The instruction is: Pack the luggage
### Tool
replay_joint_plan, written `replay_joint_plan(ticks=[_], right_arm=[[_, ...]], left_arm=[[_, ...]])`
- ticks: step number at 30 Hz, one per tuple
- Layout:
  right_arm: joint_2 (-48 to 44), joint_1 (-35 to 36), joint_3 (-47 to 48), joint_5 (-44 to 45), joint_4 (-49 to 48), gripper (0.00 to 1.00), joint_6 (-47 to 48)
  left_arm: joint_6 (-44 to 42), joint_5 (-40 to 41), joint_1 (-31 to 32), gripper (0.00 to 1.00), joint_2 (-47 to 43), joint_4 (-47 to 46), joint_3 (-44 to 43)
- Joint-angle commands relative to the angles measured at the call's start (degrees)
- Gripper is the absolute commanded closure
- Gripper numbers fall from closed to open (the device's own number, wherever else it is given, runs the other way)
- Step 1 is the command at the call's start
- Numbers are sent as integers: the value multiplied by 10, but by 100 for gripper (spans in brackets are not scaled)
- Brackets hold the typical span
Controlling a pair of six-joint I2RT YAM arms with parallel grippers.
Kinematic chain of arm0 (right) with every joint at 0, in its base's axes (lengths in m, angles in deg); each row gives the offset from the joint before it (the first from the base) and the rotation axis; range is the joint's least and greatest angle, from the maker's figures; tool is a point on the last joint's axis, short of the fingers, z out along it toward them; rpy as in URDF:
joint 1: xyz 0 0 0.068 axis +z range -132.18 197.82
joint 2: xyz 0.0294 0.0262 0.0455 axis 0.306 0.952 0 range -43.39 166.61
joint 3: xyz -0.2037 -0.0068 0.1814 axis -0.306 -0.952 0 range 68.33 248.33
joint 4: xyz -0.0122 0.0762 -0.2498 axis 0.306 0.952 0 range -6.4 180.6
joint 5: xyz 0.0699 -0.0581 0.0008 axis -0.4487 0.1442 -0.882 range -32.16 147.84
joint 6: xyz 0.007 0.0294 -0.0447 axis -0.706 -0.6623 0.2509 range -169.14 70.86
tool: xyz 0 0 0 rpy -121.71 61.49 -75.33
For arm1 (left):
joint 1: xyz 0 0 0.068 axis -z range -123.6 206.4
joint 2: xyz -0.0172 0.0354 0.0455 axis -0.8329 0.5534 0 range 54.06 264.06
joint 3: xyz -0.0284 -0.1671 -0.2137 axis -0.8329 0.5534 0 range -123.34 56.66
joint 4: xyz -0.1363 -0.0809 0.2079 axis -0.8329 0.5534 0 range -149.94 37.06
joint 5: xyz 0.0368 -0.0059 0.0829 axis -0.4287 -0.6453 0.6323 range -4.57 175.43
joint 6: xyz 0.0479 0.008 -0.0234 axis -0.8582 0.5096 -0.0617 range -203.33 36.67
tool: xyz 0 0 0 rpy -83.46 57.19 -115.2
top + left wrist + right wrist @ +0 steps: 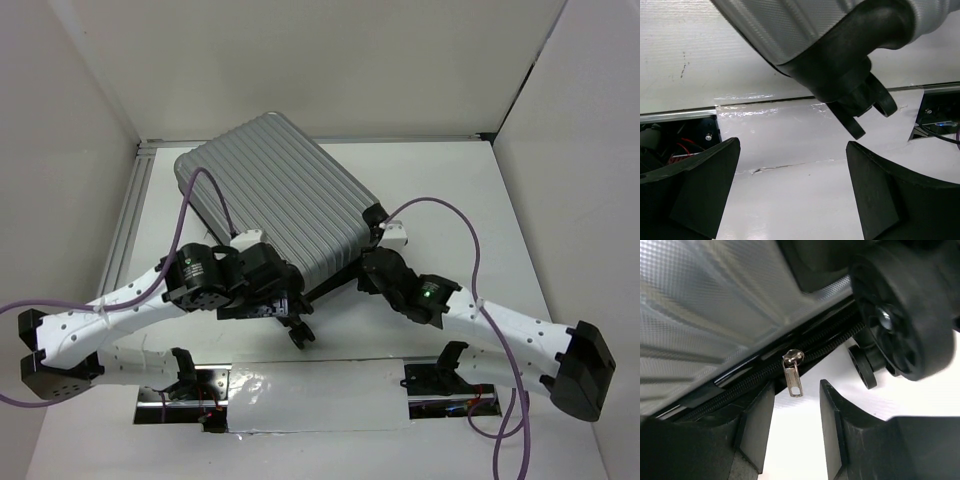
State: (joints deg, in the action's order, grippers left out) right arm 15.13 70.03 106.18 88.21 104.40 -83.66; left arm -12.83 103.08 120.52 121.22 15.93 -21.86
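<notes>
white table inside white walls; the luggage lies closed, centre toward 11 o'clock. left fingers gape wide below a wheel. right fingers, narrowed, flank the zip pull at 4 o'clock without pinching it. zipping seems the remaining step.

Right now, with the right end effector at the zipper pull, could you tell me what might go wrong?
The small zipper pull hangs loose between the fingertips of the right end effector, not yet pinched; it could slip out on closing. The luggage lies unheld, the left end effector open near a wheel, so tugging the zip may drag the case.
</notes>
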Motion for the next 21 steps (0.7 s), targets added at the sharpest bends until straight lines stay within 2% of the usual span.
replay_joint_plan(ticks=[1,7,10,13,16,17,19,21], right_arm=[[-31,-15,-28,0,29,53,-2],[-102,-15,-33,-43,-18,50,81],[-109,-15,-28,-37,-18,48,87],[-109,-15,-22,-37,-18,48,87],[-109,-15,-22,-37,-18,42,87],[-109,-15,-22,-37,-18,37,76],[-121,-15,-22,-43,-13,36,76],[-133,-15,-34,-60,-19,30,76]], left_arm=[[-18,-8,10,0,10,-29,-10],[30,3,27,0,34,5,-55],[46,3,47,0,53,5,-72],[92,42,62,0,75,12,-98],[125,53,62,0,86,2,-103],[146,53,62,0,91,8,-103],[176,58,62,0,103,22,-109],[217,58,62,0,103,22,-90]])
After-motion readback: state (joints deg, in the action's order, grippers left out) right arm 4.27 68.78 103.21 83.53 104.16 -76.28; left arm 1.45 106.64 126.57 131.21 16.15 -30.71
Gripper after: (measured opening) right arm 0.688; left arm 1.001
